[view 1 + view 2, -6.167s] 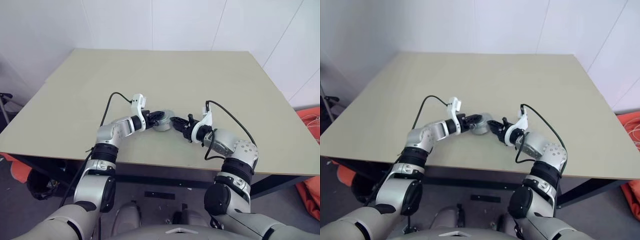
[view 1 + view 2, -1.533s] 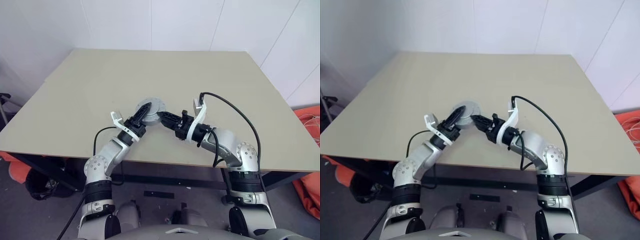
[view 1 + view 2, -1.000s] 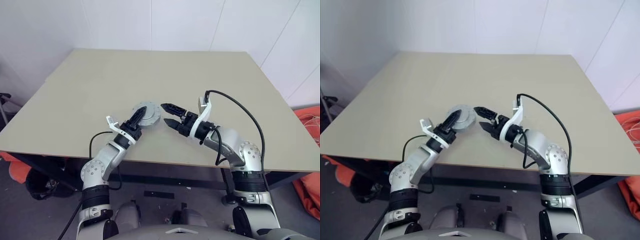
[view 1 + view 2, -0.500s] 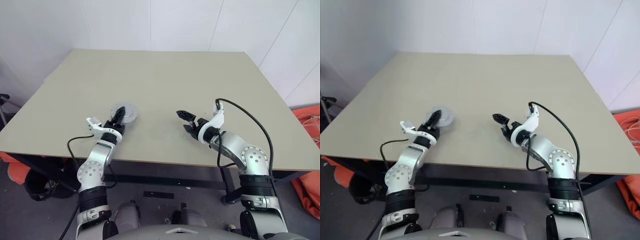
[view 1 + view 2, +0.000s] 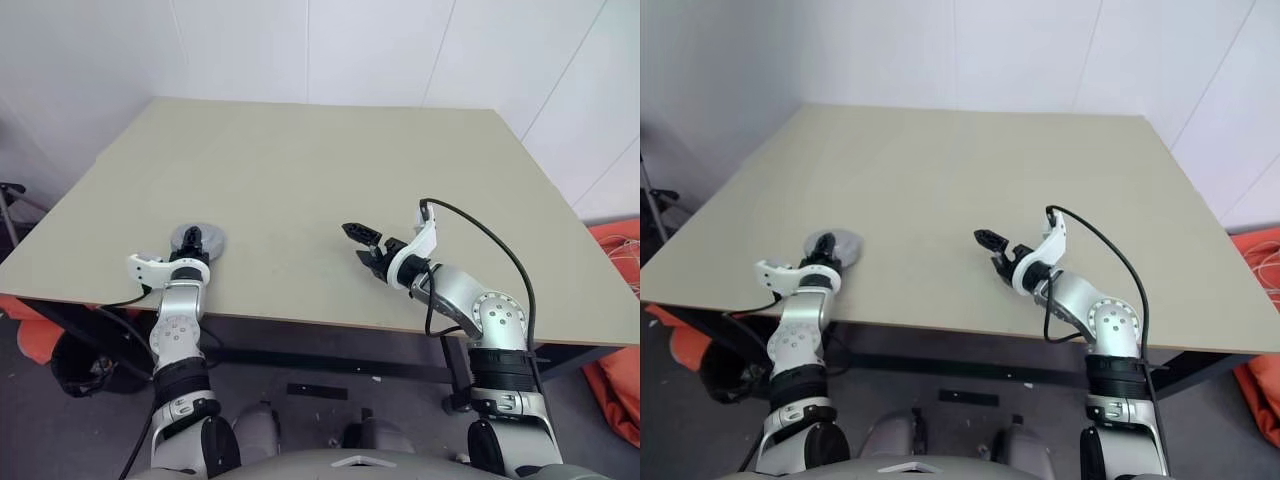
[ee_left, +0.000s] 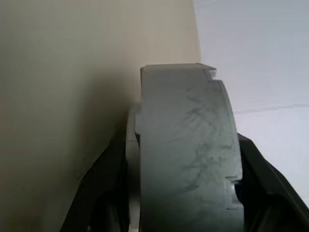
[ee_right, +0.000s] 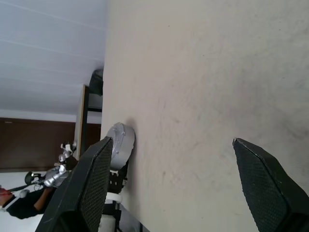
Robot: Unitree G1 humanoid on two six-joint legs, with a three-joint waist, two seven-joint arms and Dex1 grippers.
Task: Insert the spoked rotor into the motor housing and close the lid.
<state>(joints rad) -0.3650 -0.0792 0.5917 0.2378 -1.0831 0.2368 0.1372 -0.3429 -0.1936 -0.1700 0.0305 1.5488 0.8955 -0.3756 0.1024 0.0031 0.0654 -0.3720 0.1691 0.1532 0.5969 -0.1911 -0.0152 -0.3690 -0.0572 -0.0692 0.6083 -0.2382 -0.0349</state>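
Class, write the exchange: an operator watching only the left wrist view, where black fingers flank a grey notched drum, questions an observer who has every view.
Operator: Where on the table is this drum?
Observer: The motor housing, held in the left gripper, is near the table's front left corner.
Operator: Is the other arm helping?
Observer: No. The right gripper is open and empty, well apart, above the table's front middle.

Both arms are silver-grey metal with black bands at the joints. Each wrist carries a white bracket (a camera mount, by its look) and a looping black cable. The left gripper (image 5: 193, 240) and the right gripper (image 5: 366, 243) each have two black fingers with finely textured pads.
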